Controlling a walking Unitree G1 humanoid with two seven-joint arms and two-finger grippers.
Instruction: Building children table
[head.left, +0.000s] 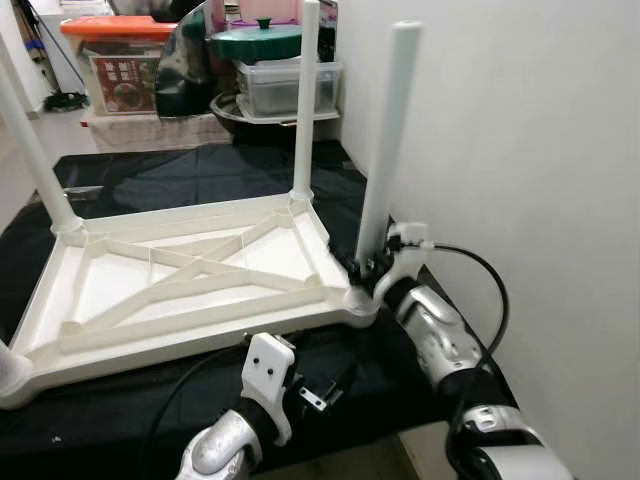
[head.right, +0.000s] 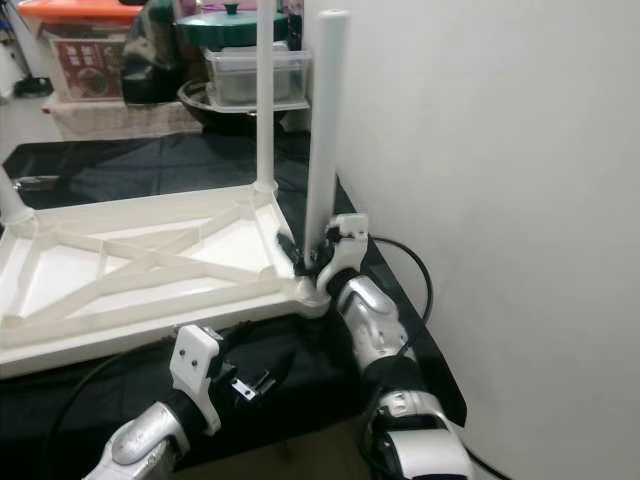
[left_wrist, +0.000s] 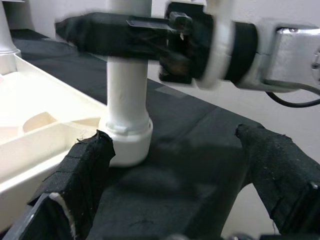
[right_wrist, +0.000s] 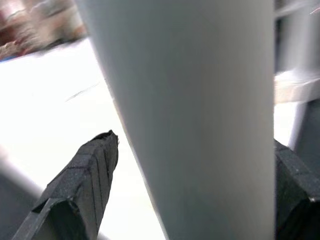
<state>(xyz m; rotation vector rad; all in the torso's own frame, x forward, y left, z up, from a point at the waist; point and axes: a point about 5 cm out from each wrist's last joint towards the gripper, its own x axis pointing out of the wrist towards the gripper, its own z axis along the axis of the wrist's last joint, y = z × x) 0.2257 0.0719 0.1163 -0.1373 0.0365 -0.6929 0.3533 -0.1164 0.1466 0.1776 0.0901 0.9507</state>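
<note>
The white children's table (head.left: 190, 280) lies upside down on the black-covered desk (head.left: 200, 180), legs pointing straight up. Right claw (head.left: 372, 262) clamps the near-right leg (head.left: 385, 140) low; left claw (head.left: 318, 392) hangs open.

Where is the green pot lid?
The green pot lid sits at the back, on a clear plastic box, beyond the upside-down white table.
</note>
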